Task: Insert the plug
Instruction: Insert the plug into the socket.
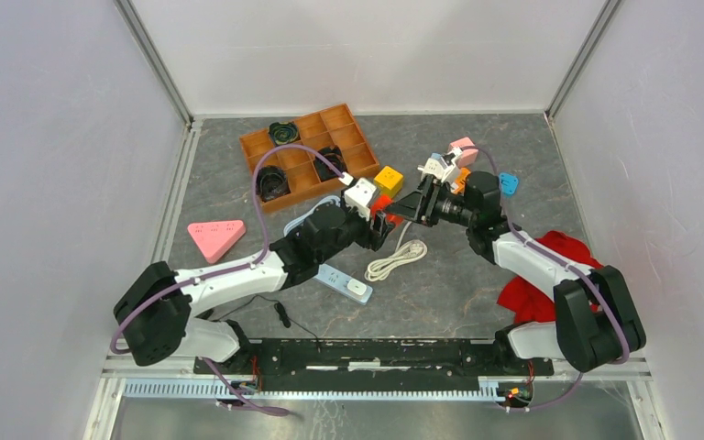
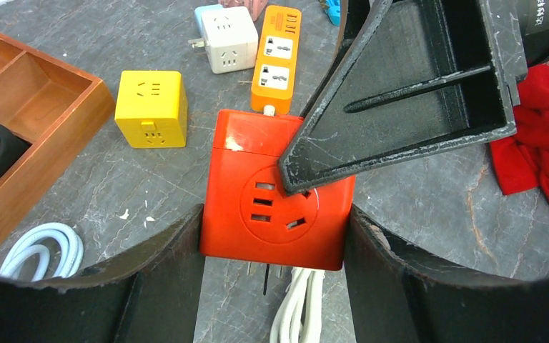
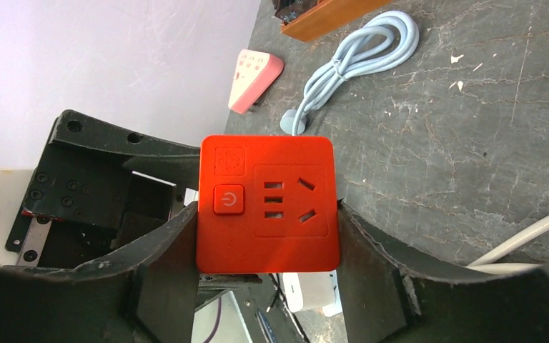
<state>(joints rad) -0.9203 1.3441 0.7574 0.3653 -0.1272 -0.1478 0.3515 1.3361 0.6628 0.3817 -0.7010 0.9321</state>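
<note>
- the left tool (image 2: 275, 223) is half closed on the red cube adapter (image 2: 254, 168); each finger sits flat against one side of it.
- the right tool (image 3: 268, 214) faces the left tool and clamps the same adapter, with both fingers touching opposite sides.
- in the left wrist view, one finger (image 2: 400, 93) of the right tool lies across the adapter's round socket face.
- in that view, metal prongs (image 2: 264, 275) stick out below the adapter's near edge.
- a white cord (image 2: 297, 307) lies on the surface under the left tool.
- beyond the left tool sit an orange power strip (image 2: 277, 57) and a white cube socket (image 2: 230, 39).
- ahead and to the left of the left tool are a yellow cube socket (image 2: 151, 108) and a wooden tray (image 2: 43, 128).
- a red cloth (image 2: 543, 150) lies to its right.
</note>
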